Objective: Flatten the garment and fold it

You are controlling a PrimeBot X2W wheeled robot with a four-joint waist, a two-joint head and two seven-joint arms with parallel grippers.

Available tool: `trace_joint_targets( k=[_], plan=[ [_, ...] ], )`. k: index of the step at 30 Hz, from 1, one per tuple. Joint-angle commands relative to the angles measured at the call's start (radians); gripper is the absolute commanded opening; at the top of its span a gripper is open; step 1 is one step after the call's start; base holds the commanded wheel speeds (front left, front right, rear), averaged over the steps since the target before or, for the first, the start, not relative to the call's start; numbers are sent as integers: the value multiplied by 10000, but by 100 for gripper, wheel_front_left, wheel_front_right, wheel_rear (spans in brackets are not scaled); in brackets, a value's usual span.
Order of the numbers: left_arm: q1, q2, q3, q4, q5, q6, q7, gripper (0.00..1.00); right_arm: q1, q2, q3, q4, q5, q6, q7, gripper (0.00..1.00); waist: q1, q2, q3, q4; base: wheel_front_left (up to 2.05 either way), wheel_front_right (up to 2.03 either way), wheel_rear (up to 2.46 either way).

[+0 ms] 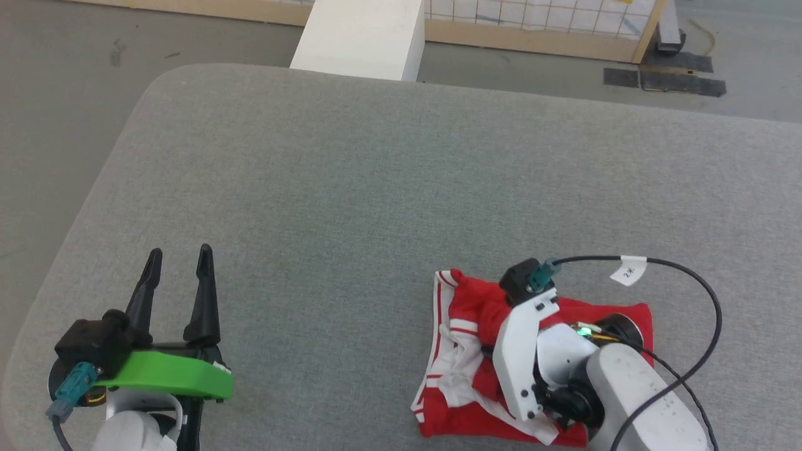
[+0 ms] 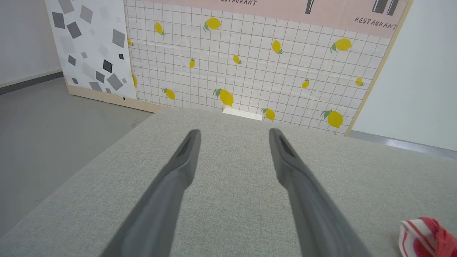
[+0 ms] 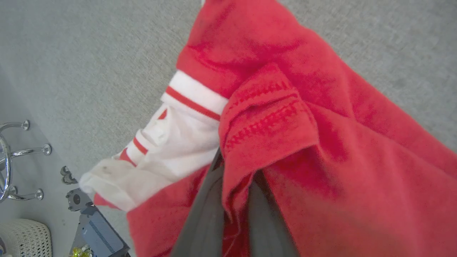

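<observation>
The red jersey (image 1: pixel 467 304) lies crumpled in a heap at the near right of the grey table (image 1: pixel 351 188), with its white red-striped trim (image 1: pixel 446 326) and white lining turned up on its left side. My right wrist (image 1: pixel 526 351) stands over the heap, pointing down. In the right wrist view my right gripper (image 3: pixel 237 171) is shut on a raised fold of the jersey (image 3: pixel 321 160). At the near left my left gripper (image 1: pixel 179 252) rests open over bare table, holding nothing. The left wrist view has the left gripper (image 2: pixel 234 132) open and a corner of the jersey (image 2: pixel 425 235) at the lower right.
A black cable (image 1: pixel 689 275) loops over the table right of the jersey. A white block (image 1: pixel 363 34) stands beyond the far edge, before a lemon-patterned panel (image 2: pixel 250 64). The table's rounded left edge (image 1: pixel 81 213) drops to the floor. Chrome legs (image 3: pixel 14 157) and a white basket (image 3: pixel 21 237) stand on the floor.
</observation>
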Motion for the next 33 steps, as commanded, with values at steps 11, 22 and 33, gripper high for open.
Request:
trace_joint_targets(
  k=[11,22,33],
  plan=[
    [-93,-14,-173,261,12,-61,-38,100,-944,127,1639,-383,904,-15,-108,100,0,0,-432,-259,0,0,0],
    [283,58,-325,221,334,16,-38,100,-797,-60,1068,-2571,1156,-15,-1445,100,0,0,-1208,-1374,0,0,0],
    [487,1,-237,-9,478,172,-38,100,1377,-376,-2398,-4014,-1335,-15,-1831,100,0,0,-1127,-1958,0,0,0]
  ],
)
